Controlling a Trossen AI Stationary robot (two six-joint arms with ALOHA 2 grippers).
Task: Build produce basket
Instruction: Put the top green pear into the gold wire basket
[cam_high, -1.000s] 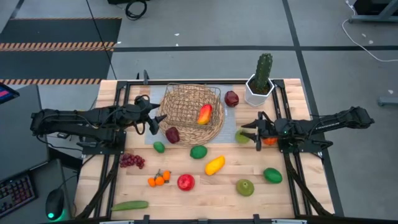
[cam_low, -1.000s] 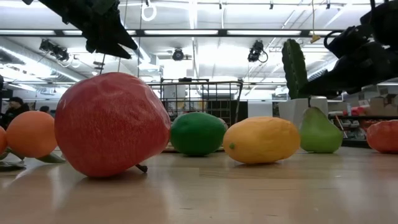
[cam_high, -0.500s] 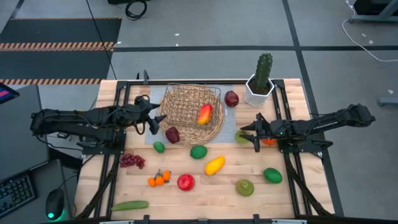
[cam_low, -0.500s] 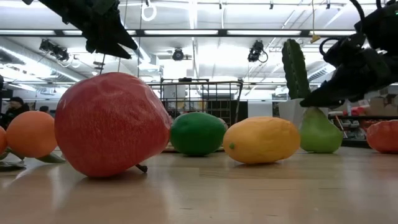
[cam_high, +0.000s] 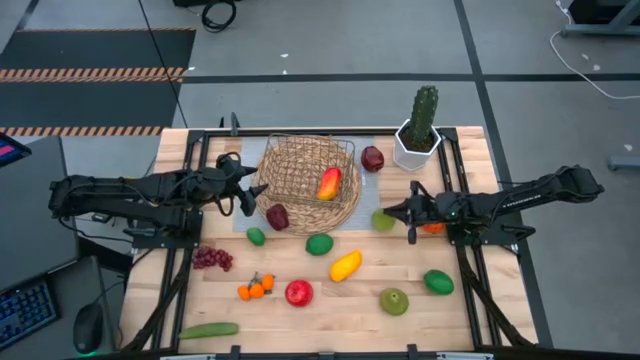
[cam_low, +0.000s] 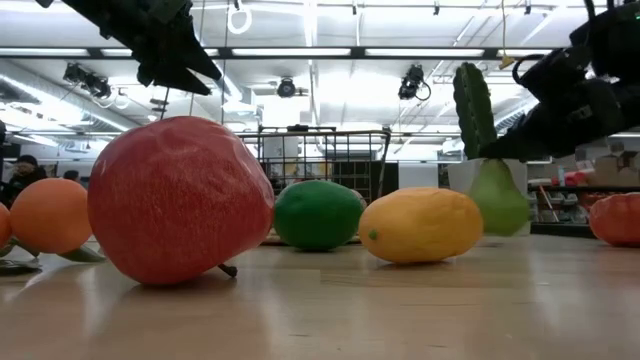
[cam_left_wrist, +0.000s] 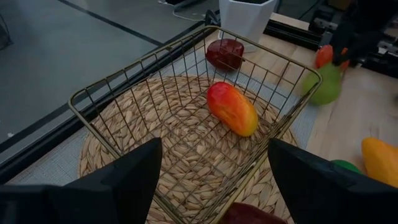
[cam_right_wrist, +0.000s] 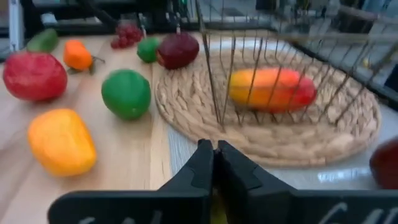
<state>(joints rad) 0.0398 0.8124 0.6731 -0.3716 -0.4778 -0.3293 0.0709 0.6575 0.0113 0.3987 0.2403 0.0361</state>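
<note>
High view, right gripper (cam_high: 386, 211): its fingers were clenched on the green pear (cam_high: 383, 220), just off the basket's (cam_high: 308, 184) rim, with an orange fruit (cam_high: 433, 228) under the arm behind them.
High view, left gripper (cam_high: 250, 189): it waited at the opposite side of the basket with its fingers released and nothing between them; a dark red fruit (cam_high: 277, 216) lay on the wicker rim just beside them.
High view, produce: a red-yellow mango (cam_high: 328, 183) lay inside the wire centre; a lime (cam_high: 319, 243), yellow mango (cam_high: 345, 265), red apple (cam_high: 298, 292), grapes (cam_high: 212, 258) and cucumber (cam_high: 209, 330) lay on the worktop (cam_high: 330, 310), well apart from both pairs of fingers.
Low view: the pear hung clear of the worktop below the right arm, in front of the cactus pot (cam_low: 490, 170).
Left wrist view: the mango sat ahead of the spread fingers (cam_left_wrist: 124, 177), inside the wire frame; the pear showed beyond the far rim.
Right wrist view: the fingers (cam_right_wrist: 205, 163) were pressed together, the basket straight ahead of them.
</note>
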